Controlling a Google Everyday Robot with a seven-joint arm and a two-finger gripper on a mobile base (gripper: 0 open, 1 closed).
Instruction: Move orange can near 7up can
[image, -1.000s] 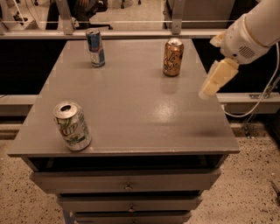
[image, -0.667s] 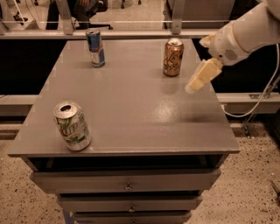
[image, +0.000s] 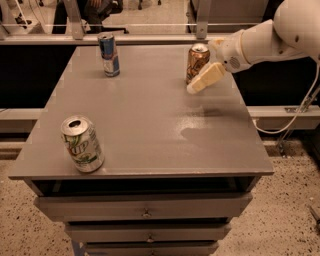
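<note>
The orange can (image: 196, 61) stands upright at the far right of the grey table (image: 150, 120). The 7up can (image: 82, 144) stands upright at the near left corner, silver-white with a green logo. My gripper (image: 202, 82) reaches in from the right on a white arm. Its cream fingertips hang just in front of and beside the orange can, low over the table. It holds nothing that I can see.
A slim blue-and-silver can (image: 108, 54) stands at the far left of the table. Drawers (image: 145, 212) sit below the table's front edge. A rail and glass partition (image: 150, 30) run behind the table. A cable (image: 295, 117) hangs at the right.
My gripper has moved left and toward the orange can, from off the table's right edge to right beside the can. The cans have not moved.
</note>
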